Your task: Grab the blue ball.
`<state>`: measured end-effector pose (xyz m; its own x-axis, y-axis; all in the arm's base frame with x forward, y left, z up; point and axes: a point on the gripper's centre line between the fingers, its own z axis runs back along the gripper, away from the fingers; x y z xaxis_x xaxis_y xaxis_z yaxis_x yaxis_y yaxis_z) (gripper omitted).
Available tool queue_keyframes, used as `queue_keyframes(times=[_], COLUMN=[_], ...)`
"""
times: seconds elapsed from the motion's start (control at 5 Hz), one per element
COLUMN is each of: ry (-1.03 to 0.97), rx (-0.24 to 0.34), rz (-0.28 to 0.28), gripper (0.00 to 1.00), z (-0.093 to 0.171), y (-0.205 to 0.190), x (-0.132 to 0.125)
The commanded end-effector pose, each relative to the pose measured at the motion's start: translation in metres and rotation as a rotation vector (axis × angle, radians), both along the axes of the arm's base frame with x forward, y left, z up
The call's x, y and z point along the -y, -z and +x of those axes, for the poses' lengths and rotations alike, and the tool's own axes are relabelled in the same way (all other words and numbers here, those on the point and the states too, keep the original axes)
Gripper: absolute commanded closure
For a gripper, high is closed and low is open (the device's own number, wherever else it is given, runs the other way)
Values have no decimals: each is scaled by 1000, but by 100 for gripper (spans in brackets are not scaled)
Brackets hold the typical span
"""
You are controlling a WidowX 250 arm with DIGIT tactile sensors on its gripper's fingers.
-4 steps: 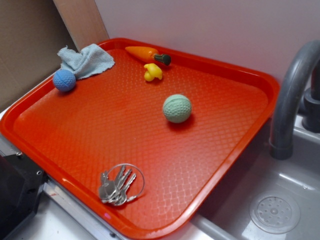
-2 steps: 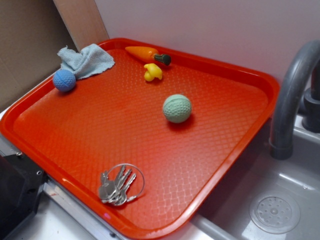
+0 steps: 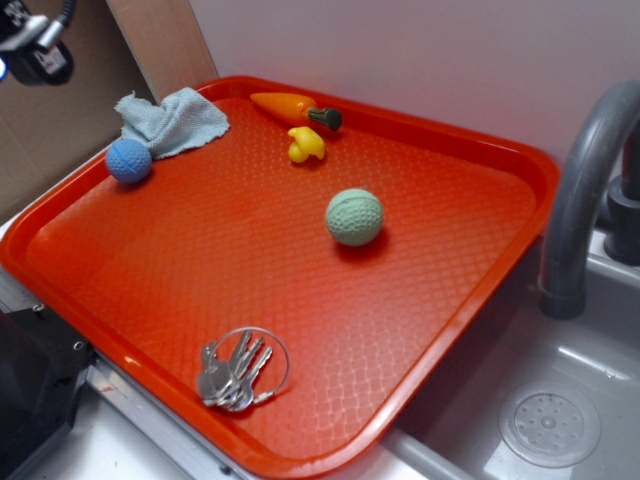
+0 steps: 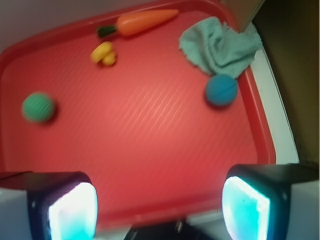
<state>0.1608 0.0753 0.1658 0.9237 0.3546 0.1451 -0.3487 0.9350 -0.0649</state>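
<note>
- Your landmark is the red tray [image 3: 470, 250]; everything below is placed against it.
- The blue ball [image 3: 128, 160] sits on the tray's floor close to the far-left rim, touching or just beside the lower edge of the crumpled pale cloth [image 3: 170, 122]. In the wrist view you see the same ball [image 4: 221, 90] just under the cloth [image 4: 220, 46], near the tray's right-hand rim.
- Your gripper [image 4: 160, 205] hangs over the tray's near edge in the wrist view, its two fingers [image 4: 65, 207] spread wide with nothing between them. It is well apart from the ball.
- In the exterior view only a small dark part of the arm [image 3: 35, 55] shows at the top-left corner, outside the tray and above the ball's side of it.
- The pale green ball [image 3: 354, 216] rests near the middle of the tray, well apart from the blue one.
- An orange toy carrot [image 3: 290, 107] lies along the tray's back rim, with a small yellow toy [image 3: 306, 144] just in front of it.
- A bunch of keys [image 3: 238, 370] on a ring lies by the tray's front rim.
- A grey faucet [image 3: 585, 190] and a sink [image 3: 560, 400] stand beyond the tray's right side.
</note>
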Motion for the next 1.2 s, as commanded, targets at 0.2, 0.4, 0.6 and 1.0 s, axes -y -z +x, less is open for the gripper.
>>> queue_keyframes(times=[0.2, 0.4, 0.6, 1.0], ry=[-102, -52, 21, 28], rx=[29, 19, 15, 6], rz=[74, 74, 57, 54], gripper=[0, 0, 0, 0], z=[31, 37, 48, 62], y=[67, 78, 88, 117], x=[-79, -86, -84, -71])
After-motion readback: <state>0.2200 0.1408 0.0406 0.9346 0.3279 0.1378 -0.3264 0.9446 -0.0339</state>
